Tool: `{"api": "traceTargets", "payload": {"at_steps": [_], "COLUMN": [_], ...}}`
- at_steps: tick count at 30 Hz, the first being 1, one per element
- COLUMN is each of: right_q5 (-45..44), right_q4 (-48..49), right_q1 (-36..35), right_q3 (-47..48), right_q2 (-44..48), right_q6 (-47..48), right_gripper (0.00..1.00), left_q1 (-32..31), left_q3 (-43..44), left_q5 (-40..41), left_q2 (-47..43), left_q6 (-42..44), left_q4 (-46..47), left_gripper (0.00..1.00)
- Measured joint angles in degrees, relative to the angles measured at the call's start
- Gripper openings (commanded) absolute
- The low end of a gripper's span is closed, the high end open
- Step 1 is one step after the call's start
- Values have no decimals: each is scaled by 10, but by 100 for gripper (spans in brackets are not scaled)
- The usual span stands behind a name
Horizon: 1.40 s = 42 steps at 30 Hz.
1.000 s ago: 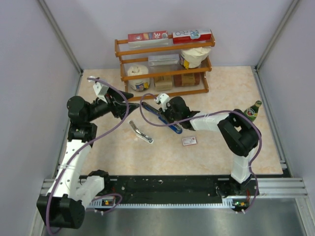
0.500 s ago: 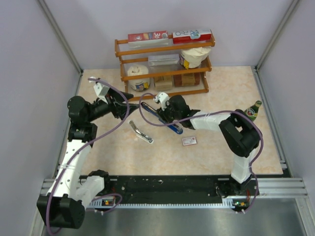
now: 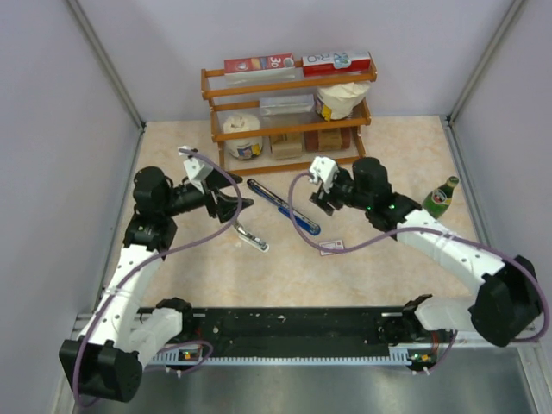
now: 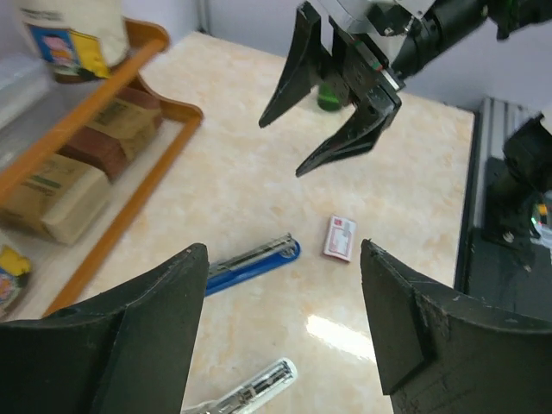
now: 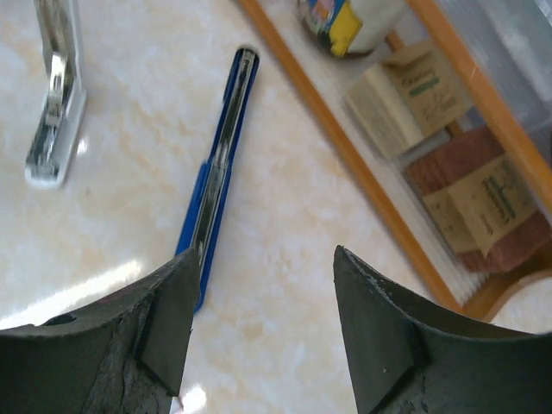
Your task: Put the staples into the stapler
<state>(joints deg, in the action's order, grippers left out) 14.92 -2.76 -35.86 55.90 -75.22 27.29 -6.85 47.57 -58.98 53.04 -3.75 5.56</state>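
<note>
The blue stapler [image 3: 283,206] lies opened out flat on the table, its metal channel facing up; it also shows in the left wrist view [image 4: 250,259] and the right wrist view [image 5: 216,177]. The small red-and-white staples box [image 3: 332,247] lies flat to its front right and shows in the left wrist view [image 4: 340,238]. No loose staple strip shows. A white stapler [image 3: 248,235] lies to the left [image 4: 252,386] [image 5: 55,103]. My left gripper [image 3: 242,210] [image 4: 283,250] is open and empty, above the table left of the blue stapler. My right gripper [image 3: 317,200] [image 5: 267,254] is open and empty, raised just right of it.
A wooden rack [image 3: 285,116] with boxes, jars and a paper roll stands at the back, close behind the blue stapler. A green bottle [image 3: 440,195] stands at the right edge. Grey walls close in both sides.
My right gripper has drawn back to the right, off the blue stapler, which stays on the table. My left gripper has moved down a little.
</note>
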Motion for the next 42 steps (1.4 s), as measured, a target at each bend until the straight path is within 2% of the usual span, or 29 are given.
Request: {"api": "traceTargets", "payload": {"at_steps": [6, 10, 16, 22, 27, 31, 42], "right_q5": [39, 64, 106, 156, 187, 199, 221], "right_q4": [-118, -183, -210, -215, -220, -223, -222], "right_q1": [66, 146, 264, 392, 441, 447, 447], "right_q3": [-116, -132, -132, -132, -132, -133, -139], "right_q2": [107, 162, 247, 289, 297, 304, 309], "right_q6": [73, 66, 29, -4, -19, -21, -24], "right_gripper": [63, 63, 64, 66, 66, 66, 66], "left_q1": [-140, -231, -321, -403, -436, -441, -466], "left_q3": [7, 28, 111, 174, 208, 229, 294], "left_q5": [58, 112, 182, 224, 240, 259, 324], "left_q2": [28, 86, 220, 337, 436, 499, 588], "left_q6": [138, 210, 268, 305, 312, 311, 302], "left_q4": [-116, -183, -229, -243, -250, -256, -251], "left_gripper": [78, 78, 80, 84, 91, 90, 84]}}
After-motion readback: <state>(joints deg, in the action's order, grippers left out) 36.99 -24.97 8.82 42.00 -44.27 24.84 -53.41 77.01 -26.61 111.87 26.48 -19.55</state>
